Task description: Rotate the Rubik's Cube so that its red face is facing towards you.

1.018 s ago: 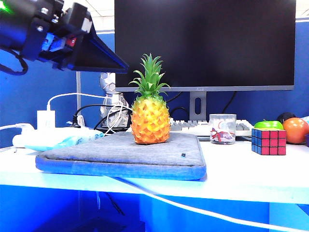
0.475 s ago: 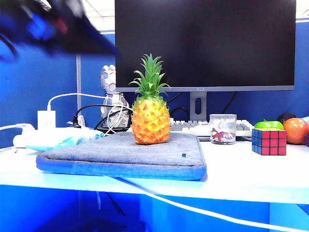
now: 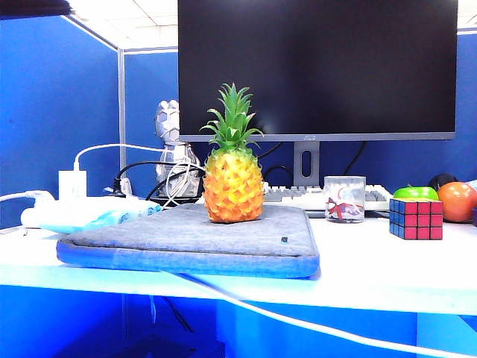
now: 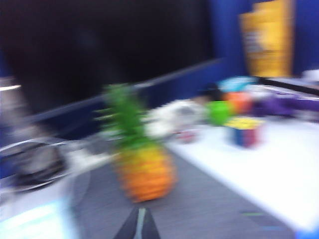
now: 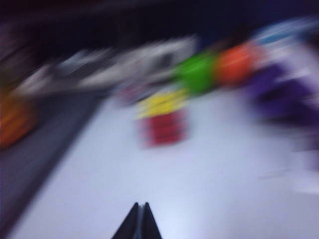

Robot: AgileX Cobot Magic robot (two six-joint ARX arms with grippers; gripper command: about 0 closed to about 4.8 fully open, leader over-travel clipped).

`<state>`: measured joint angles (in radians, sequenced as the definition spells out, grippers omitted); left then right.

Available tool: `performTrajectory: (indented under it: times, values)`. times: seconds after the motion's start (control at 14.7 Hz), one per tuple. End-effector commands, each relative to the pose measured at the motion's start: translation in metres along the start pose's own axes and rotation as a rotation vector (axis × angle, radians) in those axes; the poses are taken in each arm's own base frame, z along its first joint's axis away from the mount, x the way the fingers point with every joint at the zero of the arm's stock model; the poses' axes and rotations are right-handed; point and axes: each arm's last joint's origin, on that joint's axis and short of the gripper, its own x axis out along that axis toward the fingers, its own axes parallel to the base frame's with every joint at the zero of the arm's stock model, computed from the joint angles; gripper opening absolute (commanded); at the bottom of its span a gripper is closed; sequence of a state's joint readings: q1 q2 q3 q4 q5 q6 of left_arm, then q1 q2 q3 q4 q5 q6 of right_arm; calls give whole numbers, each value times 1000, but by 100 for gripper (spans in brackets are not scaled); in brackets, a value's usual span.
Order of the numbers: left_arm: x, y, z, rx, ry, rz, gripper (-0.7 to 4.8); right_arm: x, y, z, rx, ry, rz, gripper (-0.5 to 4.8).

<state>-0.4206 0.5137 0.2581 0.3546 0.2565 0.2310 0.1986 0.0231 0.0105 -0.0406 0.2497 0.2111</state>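
A Rubik's Cube sits on the white desk, well right of a toy pineapple on a grey pad. Its red face, nine red-pink squares in a black grid, faces the exterior camera; a blue side faces left. A green apple lies just behind. The left gripper and right gripper hang above the desk, fingers pressed together, holding nothing.

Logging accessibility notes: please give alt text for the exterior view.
A Rubik's Cube sits untouched at the table's right, red face toward the camera, before a green apple. A toy pineapple stands on a grey pad before a dark monitor. Only the left gripper's edge shows, at the top left.
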Motion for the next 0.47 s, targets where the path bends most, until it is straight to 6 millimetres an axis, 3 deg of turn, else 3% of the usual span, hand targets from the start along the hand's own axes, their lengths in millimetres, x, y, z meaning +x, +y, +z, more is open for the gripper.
performTrajectory:
  times: [0.07,0.2,0.47]
  values:
    - [-18,3,-15,18,-16,121,4,1,-14,3,10,-60,-150,-6]
    - [-37,-11,-47,28,-49,148,4,1,-16,3,10,-60,-171,-6]
    - [-50,-21,-83,-78,313,77,4,1,-16,3,10,-60,-169,-6]
